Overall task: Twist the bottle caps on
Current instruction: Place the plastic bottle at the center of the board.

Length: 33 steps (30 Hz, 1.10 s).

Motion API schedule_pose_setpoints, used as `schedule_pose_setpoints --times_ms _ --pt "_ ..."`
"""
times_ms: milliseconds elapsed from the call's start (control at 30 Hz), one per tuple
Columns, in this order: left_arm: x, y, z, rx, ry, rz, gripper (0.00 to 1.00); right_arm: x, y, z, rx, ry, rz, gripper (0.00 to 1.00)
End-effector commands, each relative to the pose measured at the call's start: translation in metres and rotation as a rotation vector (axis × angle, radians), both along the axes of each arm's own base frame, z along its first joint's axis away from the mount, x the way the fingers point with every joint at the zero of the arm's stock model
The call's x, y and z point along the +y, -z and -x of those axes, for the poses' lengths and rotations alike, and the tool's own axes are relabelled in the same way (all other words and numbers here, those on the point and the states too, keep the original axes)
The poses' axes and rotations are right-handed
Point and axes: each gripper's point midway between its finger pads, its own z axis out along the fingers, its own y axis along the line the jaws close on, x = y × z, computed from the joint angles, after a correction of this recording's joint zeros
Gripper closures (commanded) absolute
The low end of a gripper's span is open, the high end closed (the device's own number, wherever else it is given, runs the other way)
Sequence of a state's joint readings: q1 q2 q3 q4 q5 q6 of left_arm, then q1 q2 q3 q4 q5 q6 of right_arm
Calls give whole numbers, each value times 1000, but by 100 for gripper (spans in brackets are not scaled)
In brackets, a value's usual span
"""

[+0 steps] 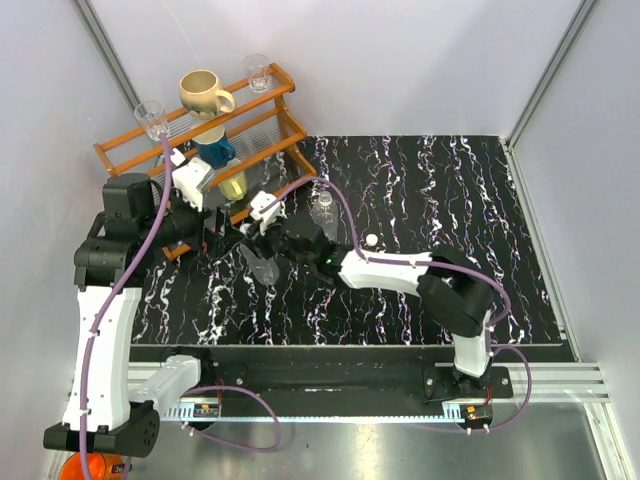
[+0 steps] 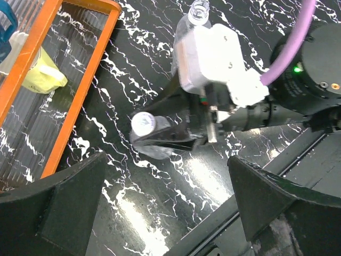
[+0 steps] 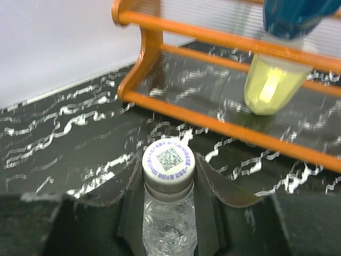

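My right gripper (image 3: 169, 184) is shut on a clear ribbed bottle (image 3: 169, 224) just below its neck. A white cap (image 3: 168, 159) with a printed code sits on that neck. In the left wrist view the same cap (image 2: 143, 124) and bottle (image 2: 160, 140) are held above the table, pointing left. My left gripper (image 2: 165, 213) is open wide and empty, a short way from the cap; in the top view it (image 1: 226, 238) is left of the right gripper (image 1: 258, 245). A second bottle (image 1: 323, 207) stands uncapped behind (image 2: 198, 10). A loose white cap (image 1: 371, 241) lies on the table.
An orange wooden rack (image 1: 275, 125) stands at the back left with a beige mug (image 1: 205, 93), two glasses (image 1: 152, 118) and a blue and a yellow cup (image 3: 272, 85) on it. Its rail (image 3: 224, 125) is close behind the held bottle. White walls enclose the table.
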<state>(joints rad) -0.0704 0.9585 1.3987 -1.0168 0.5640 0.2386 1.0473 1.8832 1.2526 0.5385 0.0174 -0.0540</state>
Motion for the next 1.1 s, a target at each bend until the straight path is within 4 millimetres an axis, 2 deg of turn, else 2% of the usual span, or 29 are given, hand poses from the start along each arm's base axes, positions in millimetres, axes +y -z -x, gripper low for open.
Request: schedule_pose_setpoints --times_ms 0,33,67,100,200,433,600,667,700,767,800,967,1067 --pt "2 -12 3 -29 -9 10 1 33 -65 -14 -150 -14 -161 92" --pt "2 -12 2 -29 -10 11 1 36 -63 -16 -155 -15 -163 92" --pt "2 -12 2 -27 -6 13 1 41 -53 -19 -153 -15 -154 92" --pt "2 -12 1 -26 -6 16 1 44 -59 -22 -164 -9 -170 92" --pt "1 -11 2 -15 -3 23 1 53 -51 -26 -145 -8 -176 92" --pt "3 -6 4 -10 -6 12 1 60 -35 -34 -91 22 -216 90" --pt "4 -10 5 -17 -9 12 1 64 -35 -36 -75 27 -229 83" --pt "4 -10 6 -15 -7 14 1 65 -32 -35 -69 23 -219 78" --pt "4 -10 6 -14 -8 15 1 65 -31 -35 -67 18 -214 71" --pt "3 -10 5 -12 -5 17 1 65 -26 -35 -58 19 -198 64" --pt "3 -11 5 -13 -3 20 1 65 -24 -33 -55 13 -193 56" --pt "1 -11 4 -3 -1 27 1 67 -14 -27 -41 -2 -158 45" --pt "3 -11 1 -7 -12 28 1 68 -15 -23 -52 -13 -149 41"
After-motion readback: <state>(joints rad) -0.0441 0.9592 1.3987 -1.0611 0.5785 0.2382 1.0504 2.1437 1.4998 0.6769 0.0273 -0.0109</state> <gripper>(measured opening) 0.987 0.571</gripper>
